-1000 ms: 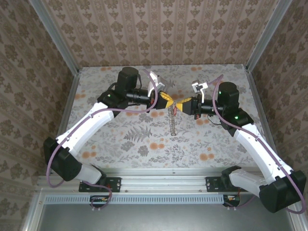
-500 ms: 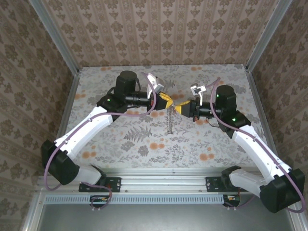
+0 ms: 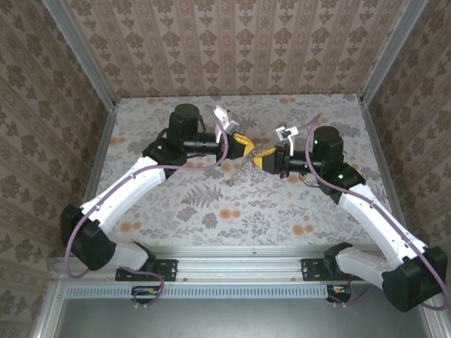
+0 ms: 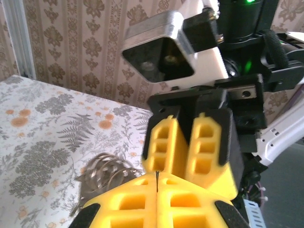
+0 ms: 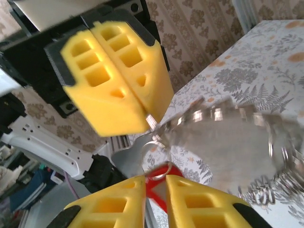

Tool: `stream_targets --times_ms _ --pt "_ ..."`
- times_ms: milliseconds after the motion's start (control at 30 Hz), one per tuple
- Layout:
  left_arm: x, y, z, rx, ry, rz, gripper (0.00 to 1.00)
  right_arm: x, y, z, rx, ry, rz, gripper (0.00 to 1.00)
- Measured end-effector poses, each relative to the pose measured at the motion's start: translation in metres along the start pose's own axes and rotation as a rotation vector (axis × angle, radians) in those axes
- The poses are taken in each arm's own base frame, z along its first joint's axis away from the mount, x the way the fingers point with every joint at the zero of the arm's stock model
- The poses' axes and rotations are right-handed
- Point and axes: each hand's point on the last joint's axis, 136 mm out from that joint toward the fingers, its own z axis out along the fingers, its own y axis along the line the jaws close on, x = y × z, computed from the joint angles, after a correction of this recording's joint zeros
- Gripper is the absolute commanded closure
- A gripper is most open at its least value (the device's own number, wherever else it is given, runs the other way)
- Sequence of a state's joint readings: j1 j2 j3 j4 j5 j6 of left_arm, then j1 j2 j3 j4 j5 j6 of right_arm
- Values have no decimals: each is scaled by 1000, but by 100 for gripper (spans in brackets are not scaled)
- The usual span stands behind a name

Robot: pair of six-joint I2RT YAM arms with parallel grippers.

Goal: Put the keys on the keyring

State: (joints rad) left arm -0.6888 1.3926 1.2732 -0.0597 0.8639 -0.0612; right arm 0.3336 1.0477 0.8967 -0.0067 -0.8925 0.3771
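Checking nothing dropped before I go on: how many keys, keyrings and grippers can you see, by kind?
red-headed key: 1
keyring: 1
grippers: 2, the left gripper and the right gripper
Total: 4

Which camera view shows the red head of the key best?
The right wrist view: the key's red head sits close up between the right fingers. In the other two views, the yellow fingers hide it.
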Motion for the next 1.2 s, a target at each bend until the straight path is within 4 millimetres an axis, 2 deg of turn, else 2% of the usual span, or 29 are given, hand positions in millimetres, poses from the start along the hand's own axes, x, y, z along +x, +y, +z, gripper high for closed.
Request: stream_targets --times_ms 167,333,600,733,1033,1200 --pt "1 4 -1 -30 -16 3 100 -12 3 -27 56 -86 -22 72" --pt "-1 5 -2 -40 -48 14 100 -25 7 -35 77 -153 -23 70" --pt "2 5 -1 -40 -102 35 100 -43 -2 -29 69 -210 11 68" --pt "-7 3 0 -39 -139 47 100 -50 -6 -24 48 -231 33 67" --pt "-18 -1 1 -35 -180 55 100 -56 9 -15 -18 -244 16 67" --pt "-20 -2 0 -33 -185 51 100 -52 9 -9 -31 -230 26 66"
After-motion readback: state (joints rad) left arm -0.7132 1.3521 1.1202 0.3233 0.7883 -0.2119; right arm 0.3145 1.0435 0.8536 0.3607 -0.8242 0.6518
